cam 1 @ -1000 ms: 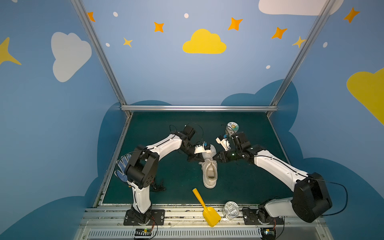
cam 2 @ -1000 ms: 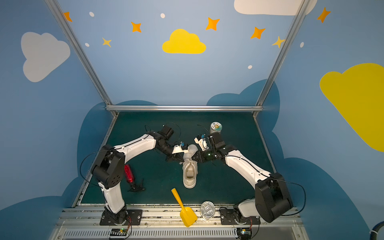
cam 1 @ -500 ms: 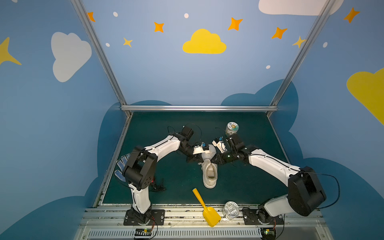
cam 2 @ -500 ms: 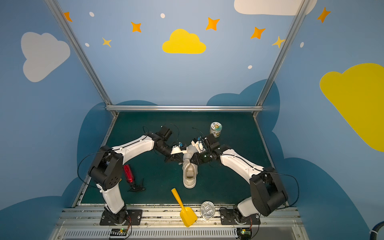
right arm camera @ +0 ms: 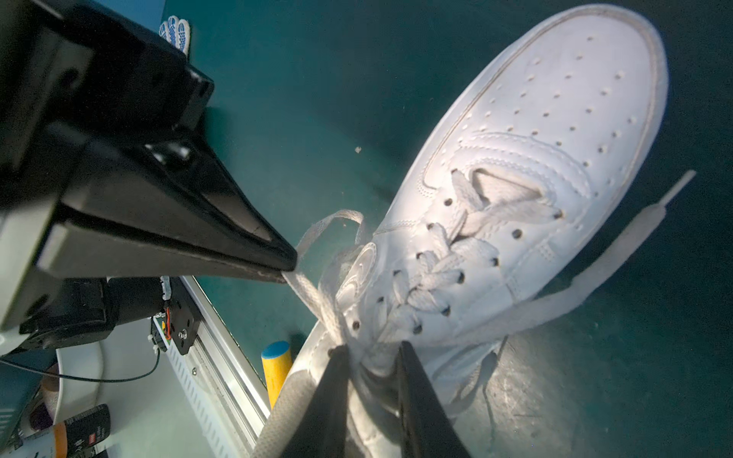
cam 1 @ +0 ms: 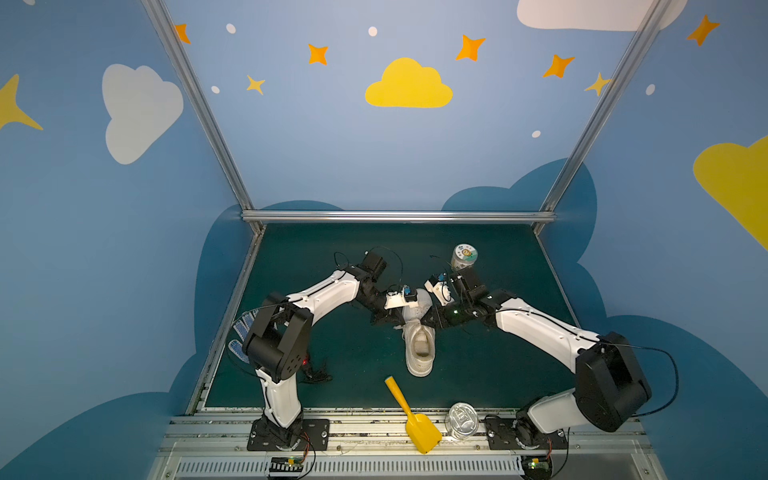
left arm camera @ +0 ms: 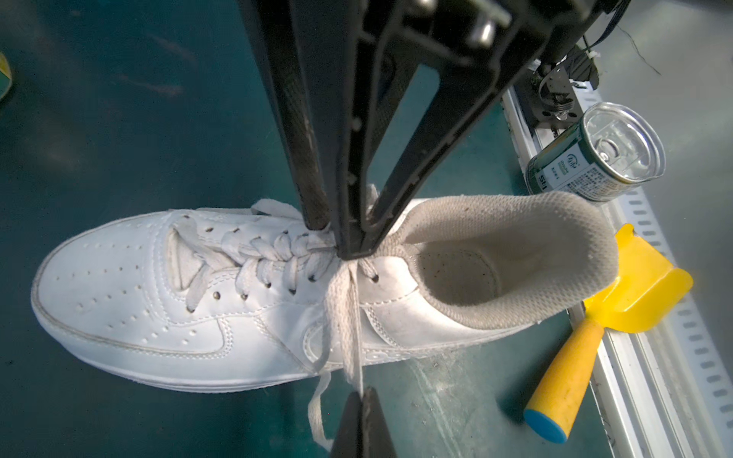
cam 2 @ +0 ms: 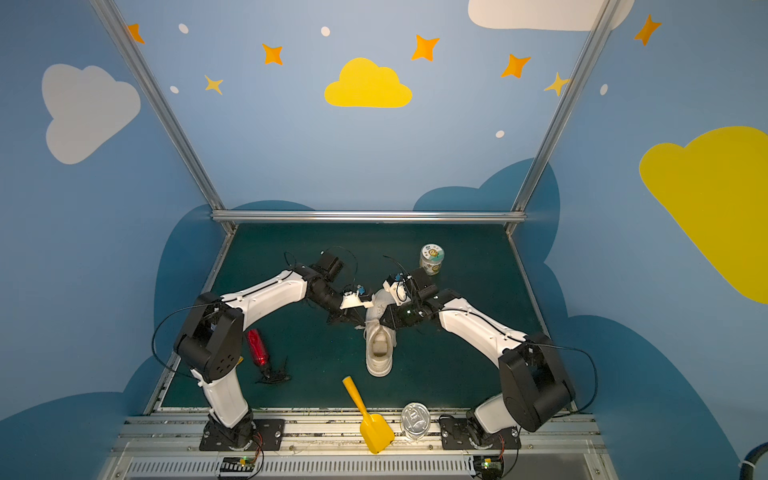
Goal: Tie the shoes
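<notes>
The white shoe [cam 1: 419, 345] [cam 2: 379, 349] lies mid-mat, toe toward the back wall. My left gripper [left arm camera: 361, 396] is shut on one flat lace [left arm camera: 345, 317], which runs taut from the top eyelets down over the shoe's side to its tips. In both top views it sits at the shoe's left [cam 1: 390, 321] [cam 2: 351, 322]. My right gripper [right arm camera: 371, 353] stands narrowly open, its fingers astride the shoe's upper by the top eyelets, where the laces cross [left arm camera: 353, 261]. The other lace [right arm camera: 595, 273] trails loose past the shoe's right side.
A yellow scoop [cam 1: 409, 411] and a tin can [cam 1: 461, 419] lie near the front rail. A lidded jar [cam 1: 464, 257] stands behind the right arm. A dotted glove [cam 1: 241, 332] and a red bottle [cam 2: 258, 347] lie by the left arm's base.
My right gripper has moved only a little leftward, by the shoe's top eyelets. The left gripper keeps hold of its lace, hardly moved.
</notes>
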{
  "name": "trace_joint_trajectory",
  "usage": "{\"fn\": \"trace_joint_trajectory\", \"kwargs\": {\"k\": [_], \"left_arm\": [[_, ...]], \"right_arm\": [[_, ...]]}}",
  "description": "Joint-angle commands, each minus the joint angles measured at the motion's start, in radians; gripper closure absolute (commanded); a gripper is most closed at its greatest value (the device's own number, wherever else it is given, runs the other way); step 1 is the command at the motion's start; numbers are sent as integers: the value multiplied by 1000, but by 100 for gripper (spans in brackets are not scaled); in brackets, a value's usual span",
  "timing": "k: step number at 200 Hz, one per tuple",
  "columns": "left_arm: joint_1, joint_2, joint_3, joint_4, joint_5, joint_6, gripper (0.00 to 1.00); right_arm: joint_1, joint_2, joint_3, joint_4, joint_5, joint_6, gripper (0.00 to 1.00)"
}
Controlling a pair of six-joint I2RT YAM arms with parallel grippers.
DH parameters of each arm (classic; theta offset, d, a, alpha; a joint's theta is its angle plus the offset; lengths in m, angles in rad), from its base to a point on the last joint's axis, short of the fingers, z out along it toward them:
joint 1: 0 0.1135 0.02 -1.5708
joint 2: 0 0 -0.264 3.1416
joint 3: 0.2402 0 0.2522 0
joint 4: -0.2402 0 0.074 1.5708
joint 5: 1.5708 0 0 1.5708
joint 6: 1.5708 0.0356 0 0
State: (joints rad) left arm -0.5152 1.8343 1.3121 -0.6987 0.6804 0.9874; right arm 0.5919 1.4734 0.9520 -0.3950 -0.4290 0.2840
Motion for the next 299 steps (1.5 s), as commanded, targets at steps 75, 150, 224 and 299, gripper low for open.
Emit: {"fn": "trace_joint_trajectory", "kwargs": {"k": [75,150,224,299], "left_arm": [[28,-32,-10,-61,-31,26,97],[36,-29,-10,-70,-27,26,97],[47,-27,-26,-61,-34,23,97],[22,-15,-5,4,25,-7,69]], "right_arm": [[-10,31,-15,-24,42,17,80],[-19,29,-16,-26,37,17,80],[-27,21,-21,-24,26,16,79],[-26,15,-16,-21,12,12,78]]}}
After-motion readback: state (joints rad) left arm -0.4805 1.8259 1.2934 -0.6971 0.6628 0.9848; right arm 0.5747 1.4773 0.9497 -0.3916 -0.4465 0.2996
